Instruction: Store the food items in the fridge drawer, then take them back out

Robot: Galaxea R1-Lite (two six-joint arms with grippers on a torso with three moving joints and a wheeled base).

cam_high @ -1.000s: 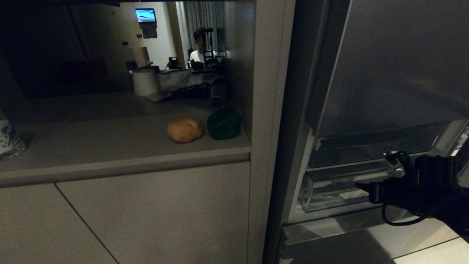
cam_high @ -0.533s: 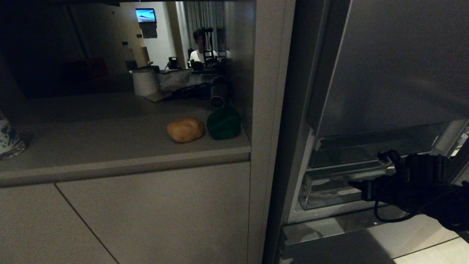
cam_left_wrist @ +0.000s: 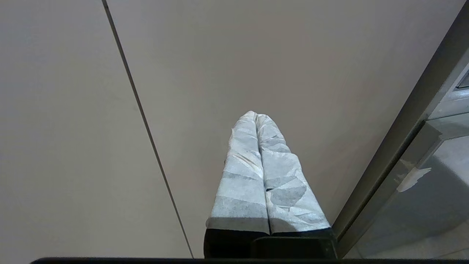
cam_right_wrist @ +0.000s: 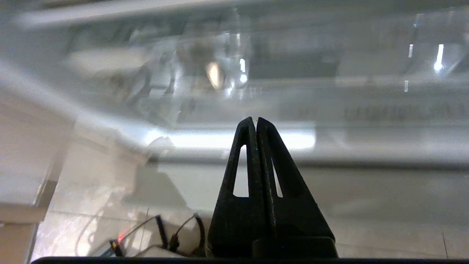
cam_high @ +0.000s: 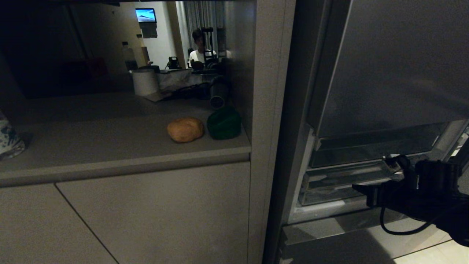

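Nosing the drawer with a closed claw

My right claw (cam_high: pixel 361 187), tips together, sits at the drawer (cam_high: pixel 337 183) front; I'd push level and slow. Potato (cam_high: pixel 185 129) waits on the table (cam_high: pixel 110 146); left claw (cam_left_wrist: pixel 256 115) closed, parked.

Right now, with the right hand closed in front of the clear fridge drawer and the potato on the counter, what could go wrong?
1. The right hand is shut with its tip close to the glossy front of the fridge drawer; closed fingers may slide off the smooth plastic rather than catch it.
2. The potato lies right beside a green vegetable; a later grasp could knock one of them.
3. A loose cable hangs under the right arm and could snag on the drawer.
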